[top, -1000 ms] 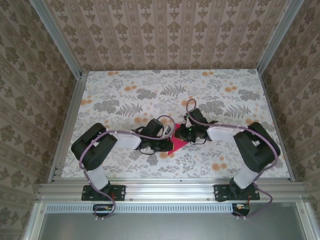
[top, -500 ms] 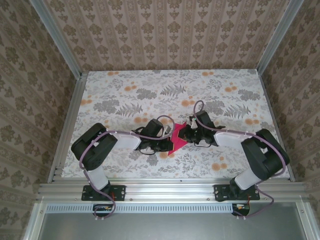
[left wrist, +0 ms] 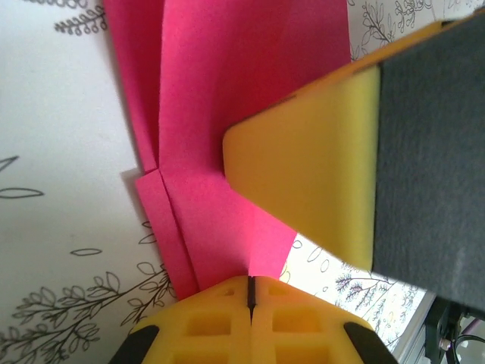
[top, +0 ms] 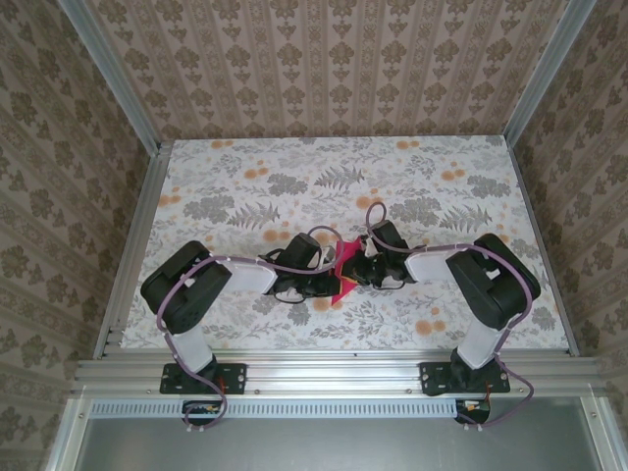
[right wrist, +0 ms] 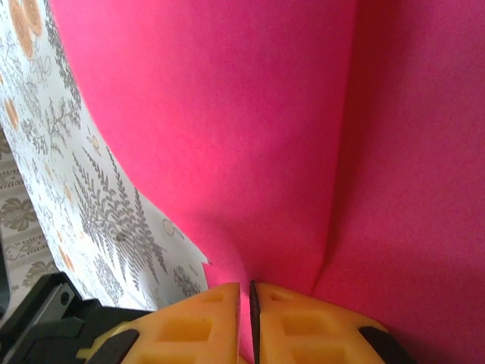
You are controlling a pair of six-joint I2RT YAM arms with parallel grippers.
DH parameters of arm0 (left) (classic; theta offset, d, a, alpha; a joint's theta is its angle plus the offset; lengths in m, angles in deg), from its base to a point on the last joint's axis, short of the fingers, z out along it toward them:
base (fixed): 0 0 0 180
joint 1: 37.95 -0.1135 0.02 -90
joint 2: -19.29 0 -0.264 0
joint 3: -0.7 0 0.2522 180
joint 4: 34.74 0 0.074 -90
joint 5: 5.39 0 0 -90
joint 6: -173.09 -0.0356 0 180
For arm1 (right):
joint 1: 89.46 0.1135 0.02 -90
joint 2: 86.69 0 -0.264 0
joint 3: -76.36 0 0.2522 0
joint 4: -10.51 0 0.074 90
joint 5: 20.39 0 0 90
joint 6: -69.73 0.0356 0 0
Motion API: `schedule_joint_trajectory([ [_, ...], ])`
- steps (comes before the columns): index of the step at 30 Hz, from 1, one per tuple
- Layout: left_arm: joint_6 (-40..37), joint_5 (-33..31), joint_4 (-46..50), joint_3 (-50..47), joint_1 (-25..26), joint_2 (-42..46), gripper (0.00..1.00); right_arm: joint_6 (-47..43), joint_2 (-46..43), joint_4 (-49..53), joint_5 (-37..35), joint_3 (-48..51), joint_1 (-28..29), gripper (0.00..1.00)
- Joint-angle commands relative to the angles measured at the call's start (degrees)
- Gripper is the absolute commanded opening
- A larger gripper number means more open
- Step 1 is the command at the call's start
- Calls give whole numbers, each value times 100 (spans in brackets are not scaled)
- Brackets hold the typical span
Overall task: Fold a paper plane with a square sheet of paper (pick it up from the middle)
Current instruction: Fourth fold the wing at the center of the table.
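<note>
The magenta-pink sheet of paper (top: 344, 272) is folded into layers and stands up off the table between the two grippers; whether it has a paper plane's shape I cannot tell. My left gripper (top: 328, 282) is shut on its lower left edge. In the left wrist view the paper (left wrist: 227, 91) runs out of the closed left gripper (left wrist: 250, 290), showing a crease and an overlapping flap. My right gripper (top: 358, 270) is slightly open at the paper's right side. The paper (right wrist: 265, 136) curves up from the slightly open right gripper (right wrist: 251, 299). One right finger (left wrist: 318, 174) presses over the paper.
The flowered tablecloth (top: 294, 186) lies open behind the arms and to both sides. Aluminium frame rails (top: 334, 365) run along the near edge, and patterned walls close the back and sides. A black part of the left arm (right wrist: 38, 322) sits just left of the right gripper.
The right gripper has moved left toward the left gripper. The paper went from a flat triangle on the table to a narrower, raised fold. The left arm has stayed put.
</note>
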Motion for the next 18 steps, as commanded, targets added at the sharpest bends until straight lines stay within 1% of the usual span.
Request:
schedule_joint_trajectory([
  [1,-27,-302,844,-227,-16,-438,2,-162,178,343,-366,-228,-193,14],
  [11,-26,-353,938,-332,-15,-571,0,-458,492,892,-379,-786,-478,14],
  [18,-45,-373,997,-395,-20,-588,0,-568,650,1067,-269,-1128,-647,15],
])
